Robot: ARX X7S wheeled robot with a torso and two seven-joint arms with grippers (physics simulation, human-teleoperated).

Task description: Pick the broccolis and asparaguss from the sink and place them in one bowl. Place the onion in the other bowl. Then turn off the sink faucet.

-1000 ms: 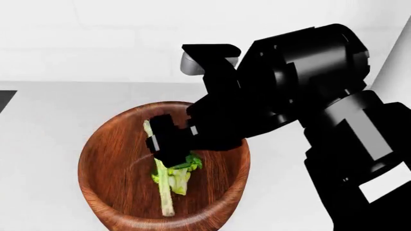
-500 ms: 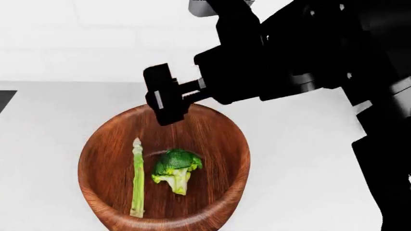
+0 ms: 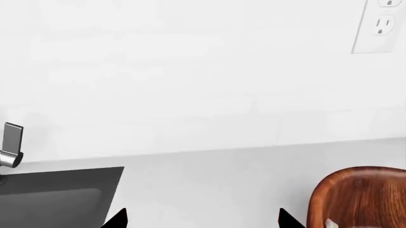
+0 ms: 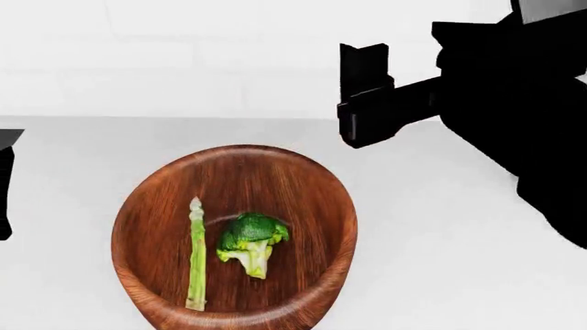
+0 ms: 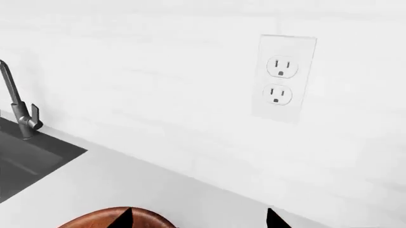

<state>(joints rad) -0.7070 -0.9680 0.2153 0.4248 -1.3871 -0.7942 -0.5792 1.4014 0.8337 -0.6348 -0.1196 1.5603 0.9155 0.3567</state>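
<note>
The brown wooden bowl [image 4: 312,185] stands on the white counter. In it, the asparagus [image 4: 196,254] lies beside the broccoli [image 4: 249,240]. My right gripper [image 4: 364,96] hangs open and empty above the bowl's far right side; the right wrist view shows its tips [image 5: 198,221] spread over the bowl's rim [image 5: 151,222]. My left gripper [image 3: 201,221] is open and empty over bare counter between the sink [image 3: 57,194] and the bowl [image 3: 355,194]. The steel faucet [image 5: 16,104] stands behind the sink [image 5: 25,156]. The onion and the other bowl are out of view.
A white tiled wall runs behind the counter, with a double outlet [image 5: 282,78] on it. The faucet's base [image 3: 11,145] shows at the sink's back edge. A black part of my left arm [image 4: 5,185] sits at the head view's left edge.
My right gripper rose out of the wooden bowl and moved up and to the right. The broccoli now lies uncovered beside the asparagus.
</note>
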